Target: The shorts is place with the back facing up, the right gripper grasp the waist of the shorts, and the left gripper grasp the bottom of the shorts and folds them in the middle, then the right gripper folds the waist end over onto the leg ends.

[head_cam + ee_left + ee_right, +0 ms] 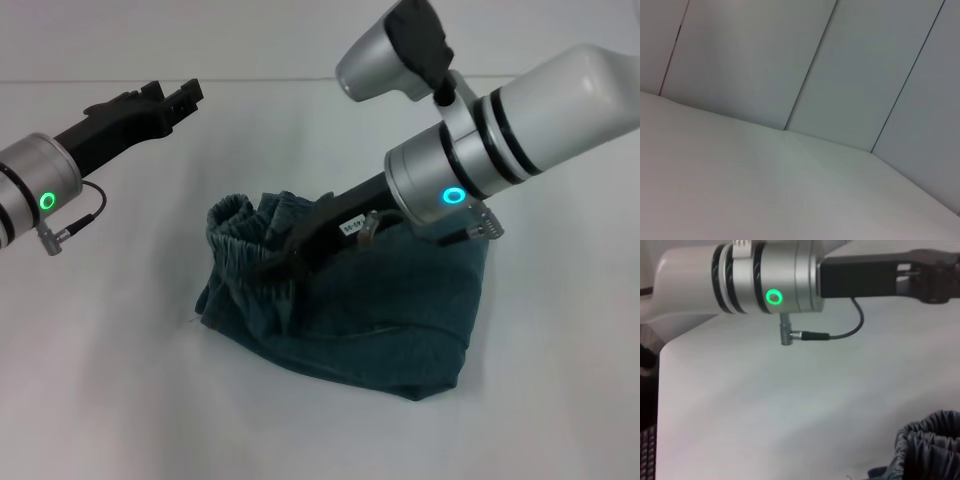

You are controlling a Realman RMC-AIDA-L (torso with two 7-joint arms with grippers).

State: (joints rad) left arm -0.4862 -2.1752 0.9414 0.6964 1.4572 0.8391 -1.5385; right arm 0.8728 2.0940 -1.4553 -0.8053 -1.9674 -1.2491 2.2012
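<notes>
Nearest us, the shorts (350, 320) lie bunched in a folded heap on the white worktop (110, 400). Our right gripper (285, 262) has its fingers opening at the gathered waistband. Farther back, our left gripper (180, 98) hovers above the worktop, well apart, fingers slightly spread and empty.

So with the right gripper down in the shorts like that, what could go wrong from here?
The right gripper sits at the bunched elastic waist of the shorts; it may pinch only one layer, so the waist could slip out mid-fold. The shorts already lie crumpled, not flat, so the final fold might come out lopsided. The left gripper hovers apart above the white table, holding nothing down, so the whole garment could drag along.
</notes>
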